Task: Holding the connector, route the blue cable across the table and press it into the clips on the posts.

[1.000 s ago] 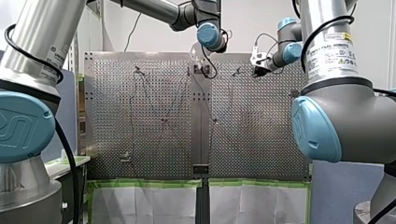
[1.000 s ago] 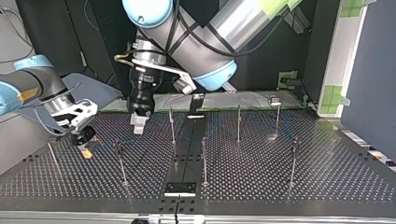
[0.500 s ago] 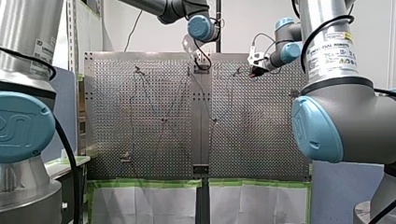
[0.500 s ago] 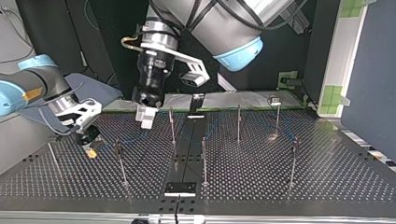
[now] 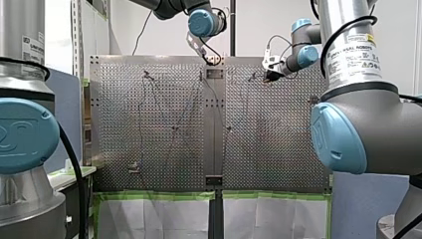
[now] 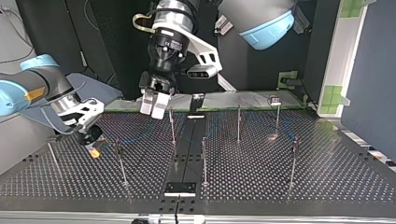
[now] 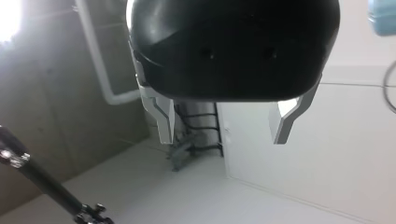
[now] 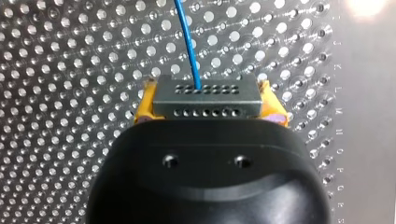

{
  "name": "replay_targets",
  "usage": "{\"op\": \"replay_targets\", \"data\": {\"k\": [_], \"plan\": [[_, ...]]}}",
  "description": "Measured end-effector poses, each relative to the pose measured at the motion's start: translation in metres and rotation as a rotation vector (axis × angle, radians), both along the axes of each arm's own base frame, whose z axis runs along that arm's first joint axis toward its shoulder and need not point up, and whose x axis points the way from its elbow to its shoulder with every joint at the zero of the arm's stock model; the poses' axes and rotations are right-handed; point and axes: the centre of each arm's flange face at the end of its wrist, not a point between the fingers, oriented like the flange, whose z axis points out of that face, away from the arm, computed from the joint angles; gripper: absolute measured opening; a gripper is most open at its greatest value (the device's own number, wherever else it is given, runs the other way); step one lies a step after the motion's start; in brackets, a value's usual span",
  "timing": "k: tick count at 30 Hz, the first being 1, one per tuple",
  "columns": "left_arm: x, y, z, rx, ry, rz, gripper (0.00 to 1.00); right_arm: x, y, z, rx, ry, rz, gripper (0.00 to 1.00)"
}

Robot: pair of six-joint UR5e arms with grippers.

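In the right wrist view my right gripper (image 8: 206,109) is shut on a grey connector (image 8: 206,95), with a yellow pad (image 8: 144,105) at each side. The blue cable (image 8: 187,42) runs from the connector ahead over the perforated table (image 8: 70,93). In the top view my right gripper (image 6: 93,148) hangs low over the table at the left, beside a thin post (image 6: 120,161). My left gripper (image 6: 154,103) hovers above the table's far edge. Its wrist view shows it (image 7: 224,126) open and empty, facing a wall. Several clip posts (image 6: 204,158) stand across the table.
More posts (image 6: 293,161) stand at the top view's right, and one (image 6: 53,158) at its far left. A black bracket (image 6: 180,188) sits at the near edge and another (image 6: 196,103) at the far edge. Green-taped sheeting (image 5: 159,214) hangs below the table in the front view.
My left gripper has risen off the table and swung up toward the far edge, tilting its camera at the wall. My right gripper has shifted only slightly, still holding the connector.
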Motion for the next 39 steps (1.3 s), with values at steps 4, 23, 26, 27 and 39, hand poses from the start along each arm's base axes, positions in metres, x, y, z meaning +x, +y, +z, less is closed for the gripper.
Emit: {"op": "replay_targets", "data": {"k": [4,23,26,27,39], "plan": [[0.002,0.003,-0.016,0.008,0.004,0.025,1.00,0.001,0.000,0.000,0.001,0.000,0.002,0.00],[-0.003,0.014,-0.093,0.109,0.035,0.081,1.00,0.005,0.003,0.000,-0.002,0.003,0.010,0.00],[-0.007,0.019,-0.107,0.140,0.067,0.101,1.00,0.005,0.003,0.000,-0.002,0.003,0.011,0.00],[-0.008,0.020,-0.111,0.144,0.072,0.102,1.00,0.005,0.003,0.000,-0.002,0.003,0.011,0.00],[-0.024,0.025,-0.154,0.193,0.089,0.037,1.00,0.007,0.004,0.000,0.000,0.002,0.014,0.00]]}}
